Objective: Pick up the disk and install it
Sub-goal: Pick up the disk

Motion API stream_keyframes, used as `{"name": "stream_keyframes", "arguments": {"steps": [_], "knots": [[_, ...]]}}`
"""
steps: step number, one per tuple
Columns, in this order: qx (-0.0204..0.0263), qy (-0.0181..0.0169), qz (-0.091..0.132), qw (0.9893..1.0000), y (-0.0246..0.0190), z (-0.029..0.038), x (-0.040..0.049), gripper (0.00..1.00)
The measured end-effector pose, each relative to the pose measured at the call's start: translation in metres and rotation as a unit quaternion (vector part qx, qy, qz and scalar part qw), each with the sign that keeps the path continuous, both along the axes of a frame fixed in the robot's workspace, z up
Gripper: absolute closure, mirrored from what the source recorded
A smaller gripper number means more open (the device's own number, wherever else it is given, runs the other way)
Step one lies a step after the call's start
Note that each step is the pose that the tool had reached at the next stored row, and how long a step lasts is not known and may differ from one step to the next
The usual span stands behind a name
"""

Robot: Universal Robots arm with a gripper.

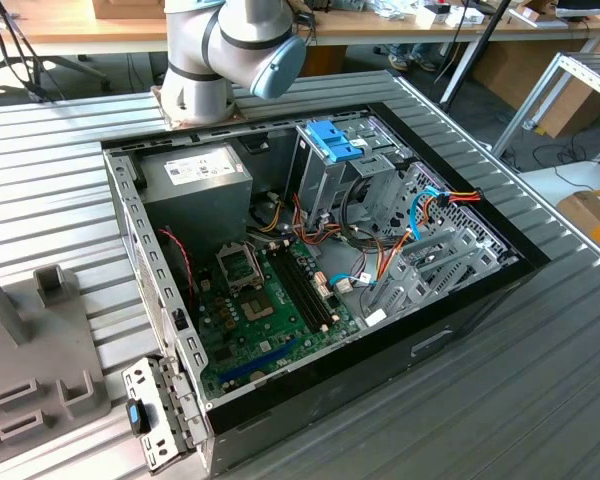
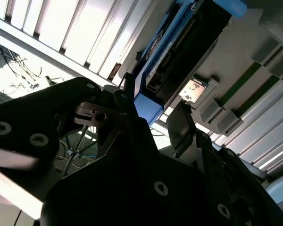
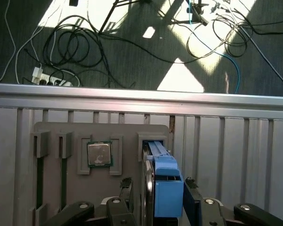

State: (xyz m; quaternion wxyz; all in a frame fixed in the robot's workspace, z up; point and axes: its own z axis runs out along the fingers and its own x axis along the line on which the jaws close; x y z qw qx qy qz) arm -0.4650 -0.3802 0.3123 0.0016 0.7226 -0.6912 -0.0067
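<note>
Your gripper (image 3: 158, 186) points down over a grey fixture plate (image 3: 61, 134), its two black fingers (image 3: 189, 190) spread apart with the disk (image 3: 167, 188) between them. In the first wrist view you can see a gap between one finger and the disk's metal side. The other finger sits right beside the blue carrier, and you cannot tell whether it actually touches. The second wrist view shows the same straddle: the gripper (image 2: 154, 101) stands around the carrier's blue end, and the disk (image 2: 179, 52) runs away from it as a black body.

The disk stands on edge in a slot of the fixture plate. The plate lies on the ribbed metal table (image 3: 236, 141) near its edge, and beyond that edge you see floor with loose cords (image 3: 80, 47). Just beside the disk's slot, a square pocket holds a processor chip (image 3: 99, 154) lying flat.

In the exterior view, your arm (image 1: 225, 45) rises from its base at the far side of the table, just behind the computer case (image 1: 460, 330), and runs out of the picture at the top. The case lies open side up. Inside it you have:
- the green motherboard (image 1: 270, 310)
- a grey power supply (image 1: 195, 175) in the far corner toward the exterior view's left
- a metal drive cage (image 1: 325, 185) topped by a light-blue latch (image 1: 332, 140)
- orange and blue wires (image 1: 420, 215) bundled toward the exterior view's right

A perforated grey bracket (image 1: 155, 410) with a small blue clip lies just beside the case's near corner.
</note>
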Motion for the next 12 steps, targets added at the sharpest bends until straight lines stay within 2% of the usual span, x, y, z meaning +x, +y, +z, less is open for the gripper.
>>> {"name": "stream_keyframes", "arguments": {"steps": [12], "knots": [[0.0000,-0.0001,0.000,1.0000,0.0026,-0.0003,0.0000,0.46]]}}
